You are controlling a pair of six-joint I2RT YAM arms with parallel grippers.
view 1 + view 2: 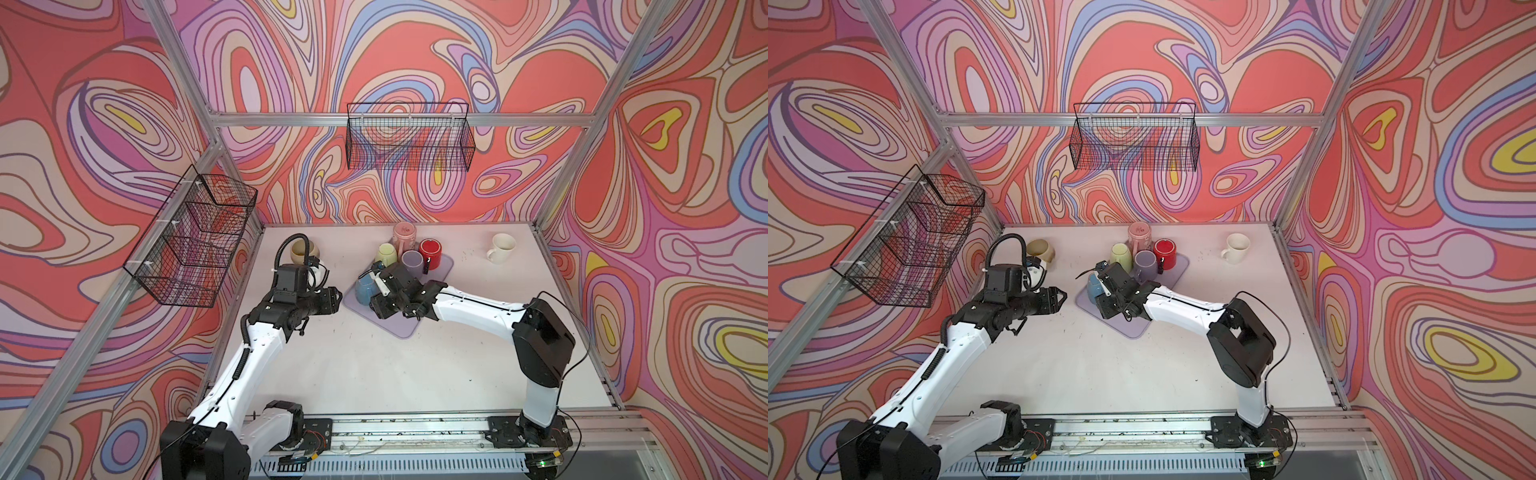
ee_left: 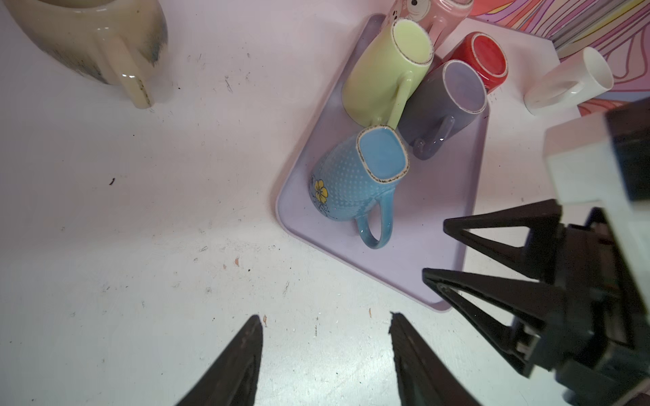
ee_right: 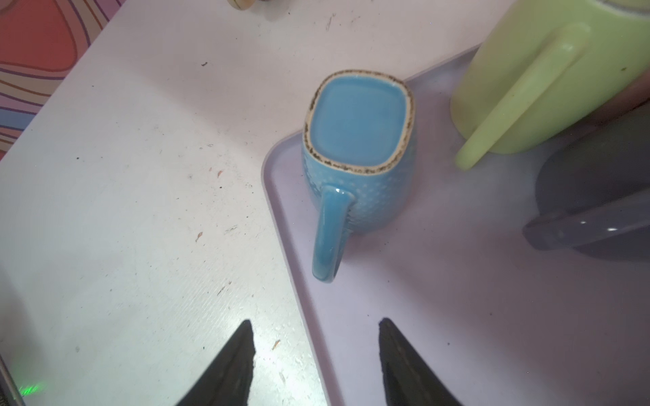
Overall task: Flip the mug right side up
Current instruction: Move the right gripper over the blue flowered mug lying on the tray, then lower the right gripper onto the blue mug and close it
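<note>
Item 1. My right gripper (image 3: 314,321): jaws spread, nothing between them. One tip hangs over the lilac tray (image 3: 457,316), the other over the bare table (image 3: 123,211). Both are near the handle (image 3: 329,235) of the blue mug (image 3: 358,140) but do not touch it.

Item 2. My left gripper (image 2: 327,316): jaws spread and empty, over open table beside the tray's edge.

Item 3. Blue mug, the piece to be turned: it stands upside down at a corner of the tray, with its squarish base and rough unglazed ring facing up. A yellow flower (image 2: 320,191) is on its side. The handle points toward my right gripper.

Item 4. Also on the tray, bases up: green mug (image 2: 380,81) just beside the blue one, grey-purple mug (image 2: 439,102) and red mug (image 2: 489,56).

Item 5. Pink mug (image 2: 436,14): at the tray's far end, and I cannot tell which way up it is.

Item 6. Off the tray, mouths up: white mug (image 1: 502,247) and beige mug (image 1: 300,251), well apart on the table.
</note>
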